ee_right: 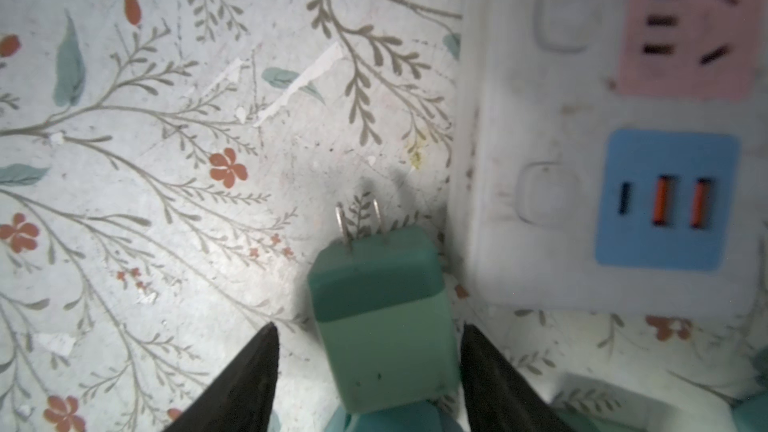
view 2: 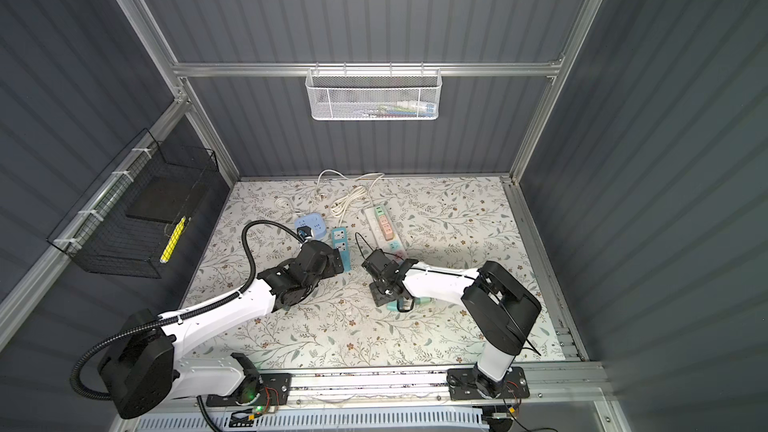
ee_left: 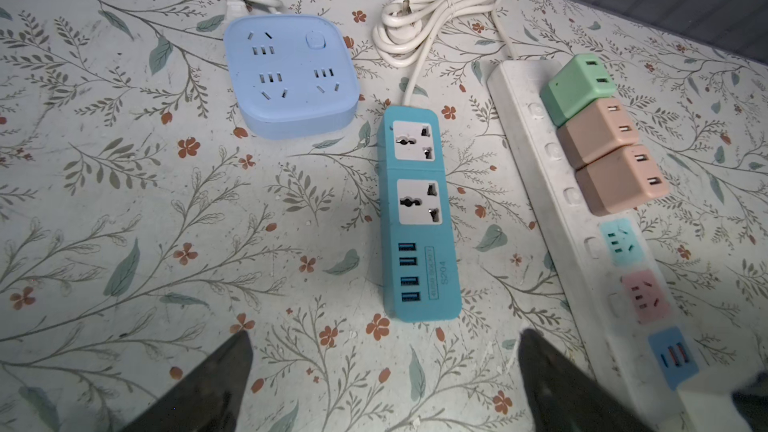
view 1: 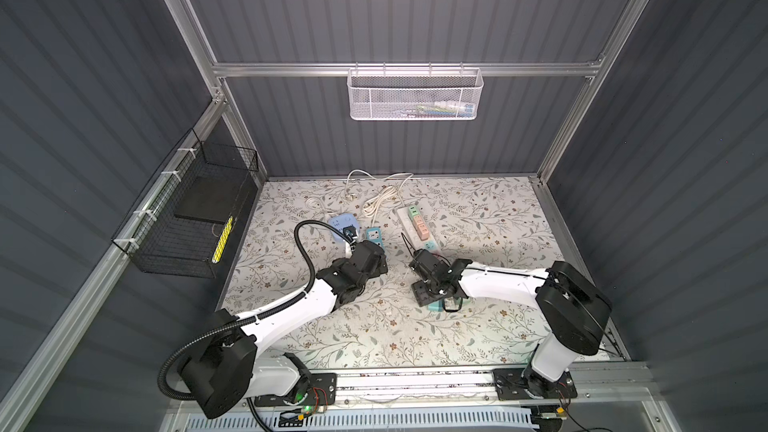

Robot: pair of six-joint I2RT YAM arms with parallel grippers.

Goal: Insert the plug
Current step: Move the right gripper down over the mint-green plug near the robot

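A green cube plug [ee_right: 374,272] with two metal prongs lies on the floral table beside the end of the white power strip [ee_right: 498,118]. My right gripper [ee_right: 369,326] straddles it, open: a gap shows at one finger, while the other finger [ee_right: 490,367] sits close against the plug. In both top views this gripper [view 1: 449,305] hides most of the plug. The strip [ee_left: 552,184] carries three cube plugs and has free teal [ee_left: 621,243], pink [ee_left: 644,297] and blue USB [ee_left: 673,357] sockets. My left gripper [ee_left: 384,333] hangs open and empty near the teal strip [ee_left: 419,218].
A blue square socket block [ee_left: 291,76] and coiled white cords [view 1: 376,201] lie at the back of the table. More teal pieces [ee_right: 602,405] lie near the plug. A white mesh basket [view 1: 413,95] hangs on the back wall, and a black wire basket [view 1: 187,218] on the left wall.
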